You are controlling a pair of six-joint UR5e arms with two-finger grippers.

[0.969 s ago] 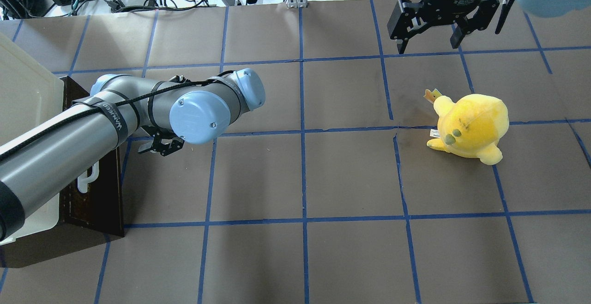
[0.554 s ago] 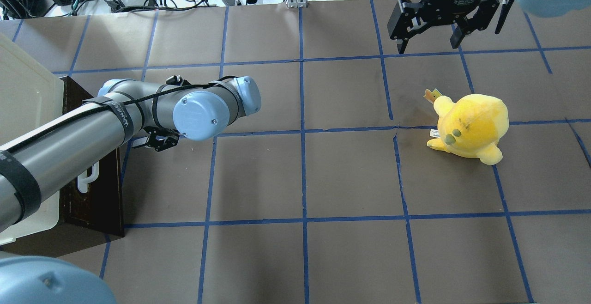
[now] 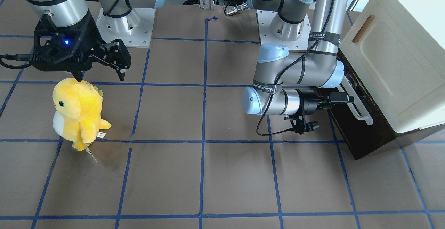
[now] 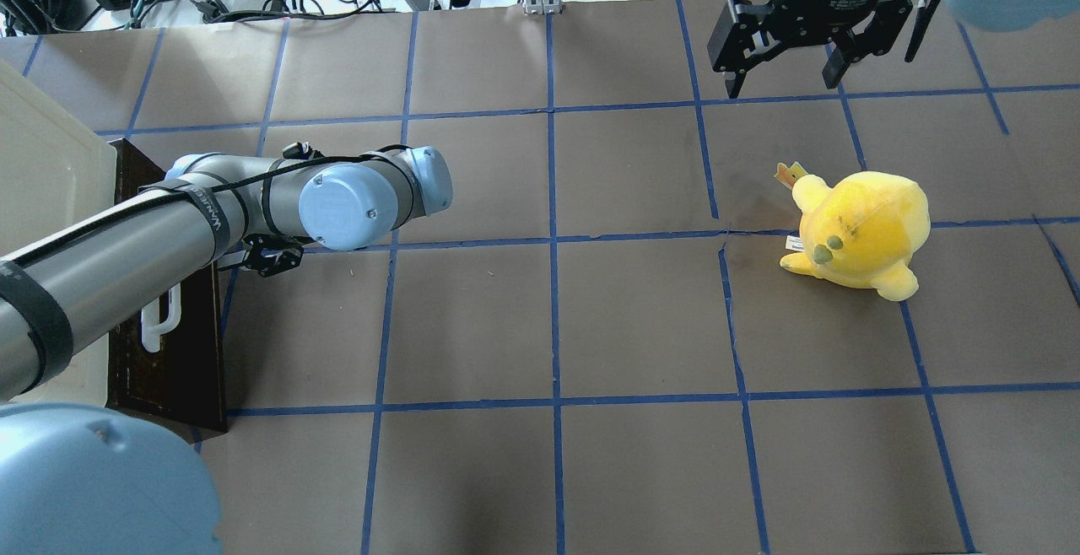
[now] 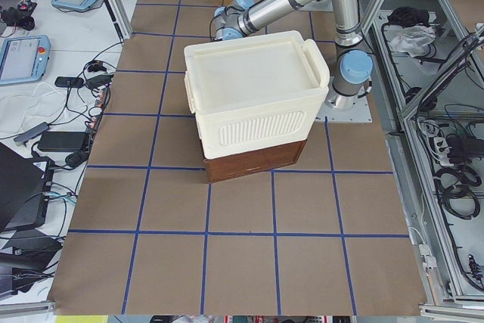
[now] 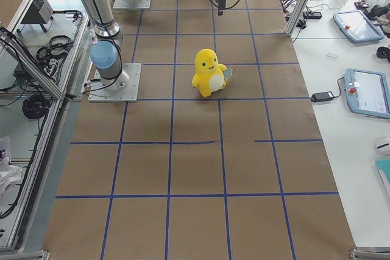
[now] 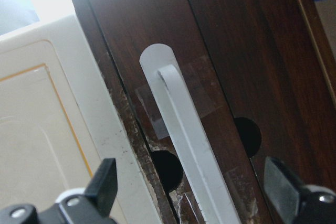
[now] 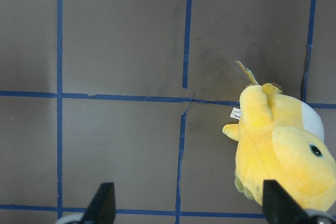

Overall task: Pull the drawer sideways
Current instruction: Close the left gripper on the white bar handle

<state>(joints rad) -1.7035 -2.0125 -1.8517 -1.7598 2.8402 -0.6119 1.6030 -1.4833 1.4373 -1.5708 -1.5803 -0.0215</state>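
The wide dark brown wooden drawer (image 3: 363, 135) sits under a cream-white box (image 3: 399, 65) at the end of the counter (image 3: 208, 173) on the robot's left. Its long white bar handle (image 7: 181, 119) is right in front of the left tool (image 3: 342, 99). That tool is spread wide, with one finger on each side of the bar, not touching it. The right tool (image 4: 785, 81) is spread too, far away by a yellow plush toy (image 4: 861, 230). The left arm is the near one.

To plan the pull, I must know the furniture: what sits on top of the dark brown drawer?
A cream-white cabinet sits directly on the drawer. The drawer's dark front with the white bar handle shows; its inside is hidden, because it is closed.
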